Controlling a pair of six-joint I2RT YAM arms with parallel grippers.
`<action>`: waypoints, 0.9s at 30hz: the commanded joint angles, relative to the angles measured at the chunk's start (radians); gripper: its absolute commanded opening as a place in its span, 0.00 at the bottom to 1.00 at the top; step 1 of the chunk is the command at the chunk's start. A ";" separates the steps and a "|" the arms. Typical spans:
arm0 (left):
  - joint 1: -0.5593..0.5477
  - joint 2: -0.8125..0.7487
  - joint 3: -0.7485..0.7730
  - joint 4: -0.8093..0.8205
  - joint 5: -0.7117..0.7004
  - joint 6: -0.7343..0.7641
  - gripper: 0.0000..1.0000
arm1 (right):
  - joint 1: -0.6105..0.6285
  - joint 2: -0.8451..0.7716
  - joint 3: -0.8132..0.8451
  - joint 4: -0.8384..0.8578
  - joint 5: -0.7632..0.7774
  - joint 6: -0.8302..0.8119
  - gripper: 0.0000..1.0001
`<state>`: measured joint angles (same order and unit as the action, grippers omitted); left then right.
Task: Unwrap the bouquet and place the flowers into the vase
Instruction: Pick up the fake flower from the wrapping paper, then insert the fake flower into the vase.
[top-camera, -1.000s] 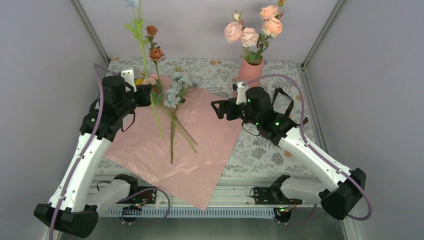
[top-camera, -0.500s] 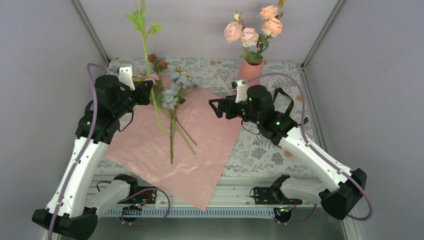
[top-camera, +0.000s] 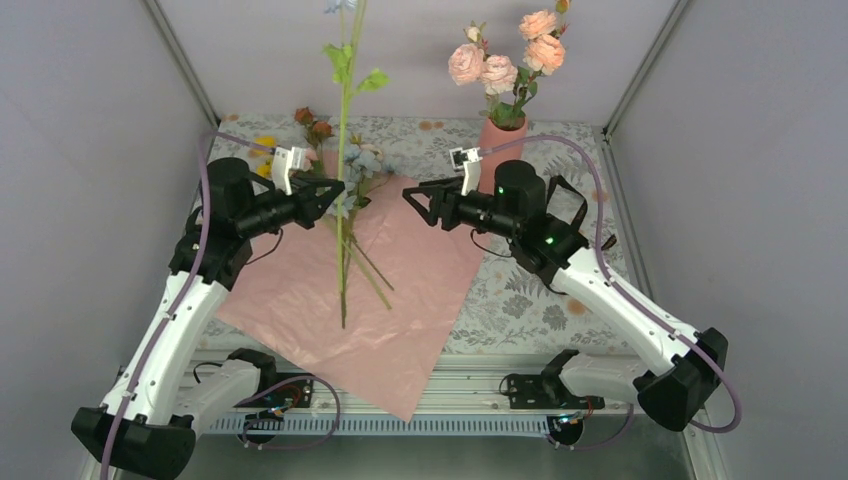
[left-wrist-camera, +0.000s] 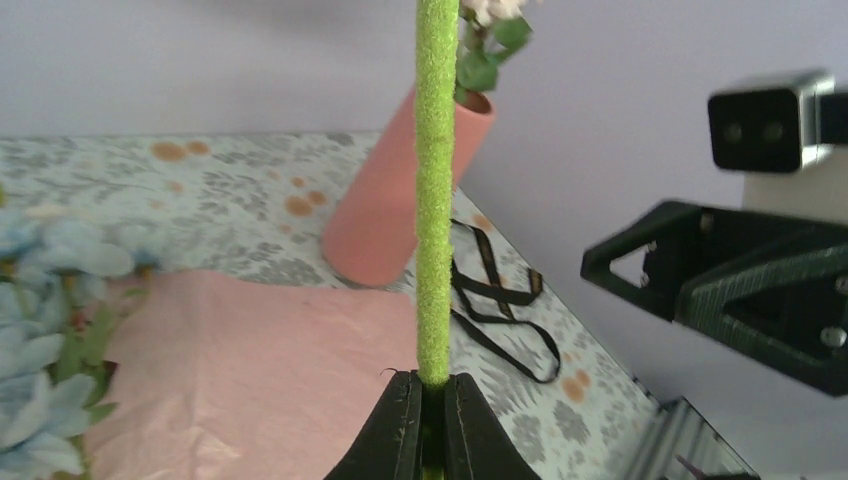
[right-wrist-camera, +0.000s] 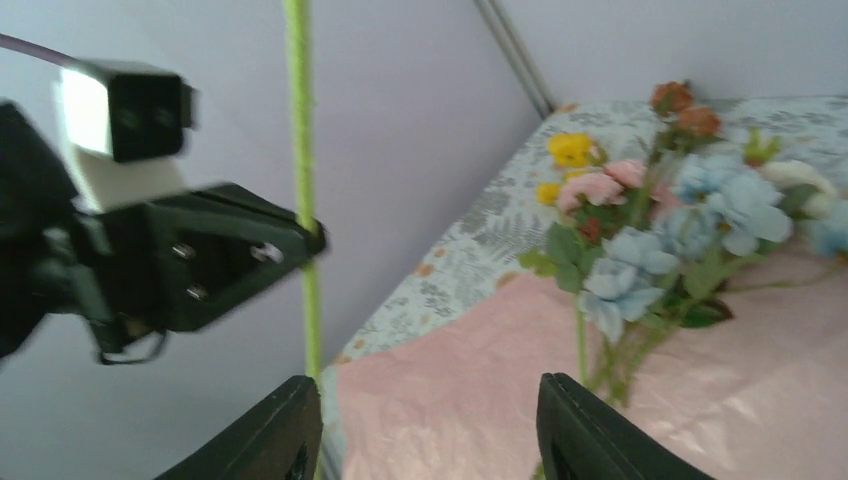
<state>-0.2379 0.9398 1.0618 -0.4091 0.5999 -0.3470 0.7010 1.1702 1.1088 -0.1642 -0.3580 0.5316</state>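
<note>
This is a robot test cell in a laboratory, not a home. Plain grey walls close it on the left, right and far sides, joined by bare metal struts. A left arm and a right arm are bolted to an aluminium rail at the near edge. Lilac cables run along them. A flower-printed tablecloth covers the table.

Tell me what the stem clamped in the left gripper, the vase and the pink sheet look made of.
Stem: bright green, fuzzy flocked coat, likely over plastic or wire. Vase: salmon, smooth and matte, no glare; ceramic or plastic, cannot tell. Sheet: thin, matte, softly creased; looks like paper.
</note>
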 joint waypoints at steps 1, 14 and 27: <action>0.000 0.015 -0.050 0.103 0.198 0.003 0.02 | 0.025 0.017 0.062 0.148 -0.089 0.067 0.58; -0.129 0.036 -0.105 0.125 0.261 0.036 0.02 | 0.045 0.146 0.238 0.116 -0.024 0.146 0.61; -0.180 0.052 -0.116 0.119 0.327 0.079 0.02 | 0.045 0.128 0.192 0.118 0.025 0.169 0.26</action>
<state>-0.4053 0.9943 0.9569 -0.3222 0.8631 -0.3023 0.7364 1.3159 1.3125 -0.0570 -0.3477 0.6956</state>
